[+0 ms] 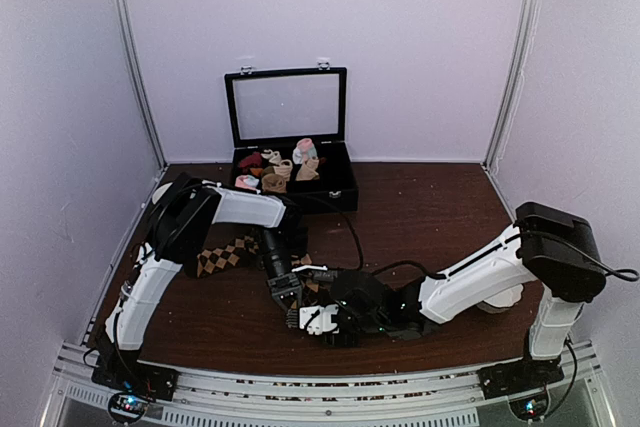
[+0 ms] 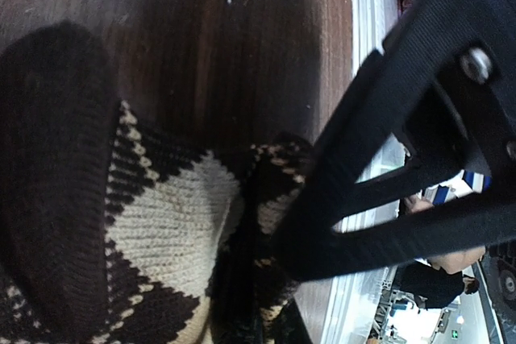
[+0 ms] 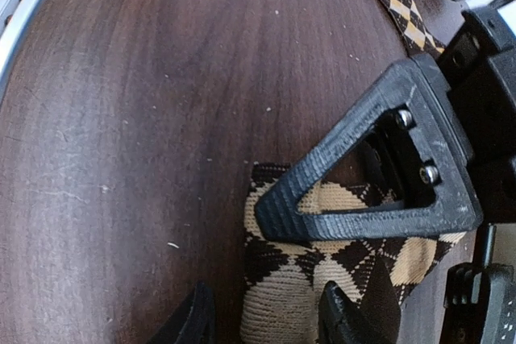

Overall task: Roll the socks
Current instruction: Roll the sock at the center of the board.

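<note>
The socks are dark brown with tan argyle diamonds and lie stretched across the wooden table from the left toward the middle. Their near end is bunched into a thick fold. My left gripper comes down on that fold, and its jaws are shut on the fabric. One of its black triangular fingers lies across the fold. My right gripper reaches in from the right and stands open astride the end of the fold. Its left finger is clear of the fabric and its right finger is against it.
An open black case holding several small sock rolls stands at the back centre. A black cable runs across the table behind the grippers. The metal front rail lies just near of them.
</note>
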